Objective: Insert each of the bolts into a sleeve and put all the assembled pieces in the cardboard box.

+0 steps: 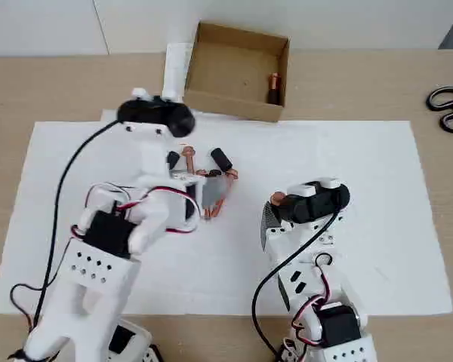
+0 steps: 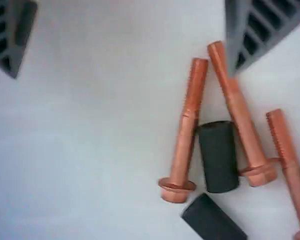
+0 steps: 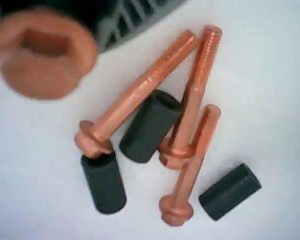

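- Three loose bolts (image 3: 192, 165) and three sleeves (image 3: 150, 125) are heaped on the white sheet (image 1: 362, 226). They're right below the left jaws and just off to the side of the right jaws.
- Left jaws: spread wide, nothing in them. They hang low over the sheet, and one finger (image 2: 260, 30) sits over the heap's edge, covering the threaded tip of a bolt. The other finger (image 2: 10, 35) is well away over bare sheet, and so is most of the gap between the two.
- Right jaws: clamped on a fourth one, the held bolt (image 3: 42, 52). Its flanged head points back at the wrist camera. Honestly can't tell if there's a sleeve on its shank.
- Heap up close from the right wrist:
  - one sleeve is wedged between two bolts and touches both
  - a second butts against the head of one of those bolts
  - the third lies just beside the last bolt's shank
- All three loose bolts lie flat, with their threaded ends pointing back toward the robot.
- Box (image 1: 234, 102) sits on the counter (image 1: 30, 83) past the far edge of the sheet. It's beyond both jaws and well apart from the heap.
- One finished piece (image 1: 273, 89), a bolt in a sleeve, is in the box already. It lies along the wall on the right jaws' side.
- Scissors (image 1: 449, 109) are out at the counter's edge, far from either jaws.
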